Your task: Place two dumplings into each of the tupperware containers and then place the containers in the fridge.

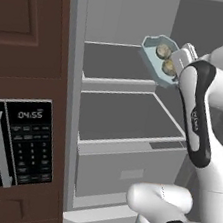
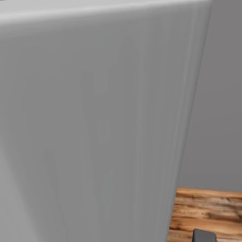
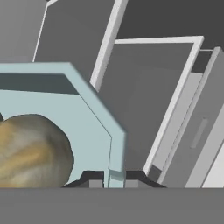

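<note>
- Upper right of the left base view: pale blue container held up in front of the open fridge, at the level of the top shelf, clear of it.
- Container is tilted steeply, open side facing the camera; long axis runs from upper left down to lower right.
- Two dumplings sit inside, one above the other along that axis.
- Gripper grips the container's lower right rim; in the hand view the fingers sit narrow either side of the rim wall.
- Hand view: one dumpling close up at lower left, shelves and the drawer behind the container.
- Left base view also shows the microwave at lower left.
- Right base view: grey panel up close, wood floor at lower right.
</note>
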Motion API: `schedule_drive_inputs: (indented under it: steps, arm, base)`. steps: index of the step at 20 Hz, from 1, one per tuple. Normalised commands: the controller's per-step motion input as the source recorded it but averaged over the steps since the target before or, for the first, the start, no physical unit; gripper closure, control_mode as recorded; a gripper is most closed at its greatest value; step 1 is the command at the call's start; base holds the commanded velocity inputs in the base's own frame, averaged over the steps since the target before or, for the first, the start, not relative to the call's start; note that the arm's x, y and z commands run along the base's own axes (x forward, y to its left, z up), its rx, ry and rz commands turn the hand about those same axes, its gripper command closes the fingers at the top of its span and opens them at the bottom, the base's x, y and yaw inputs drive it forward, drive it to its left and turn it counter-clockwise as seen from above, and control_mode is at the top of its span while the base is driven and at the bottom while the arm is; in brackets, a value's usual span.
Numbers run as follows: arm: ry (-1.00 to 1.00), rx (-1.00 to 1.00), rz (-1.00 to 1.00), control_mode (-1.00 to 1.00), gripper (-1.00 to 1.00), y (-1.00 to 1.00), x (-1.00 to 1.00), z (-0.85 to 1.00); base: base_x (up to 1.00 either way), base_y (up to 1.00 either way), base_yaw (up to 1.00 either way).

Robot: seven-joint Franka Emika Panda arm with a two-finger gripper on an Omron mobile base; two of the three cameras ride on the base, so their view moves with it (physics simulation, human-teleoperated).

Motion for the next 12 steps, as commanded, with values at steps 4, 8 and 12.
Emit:
schedule_drive_inputs:
  steps: [4,8,12]
  arm:
    - [0.03,0.00,0.00,-1.00,1.00,0.00,0.84,0.00]
    - [0.02,0.00,0.00,-1.00,1.00,0.00,0.70,-0.18]
    - [0.00,0.00,0.00,-1.00,1.00,0.00,0.34,-0.40]
  base:
    - [0.00,0.00,0.00]
    - [0.00,0.00,0.00]
    - [0.00,0.00,0.00]
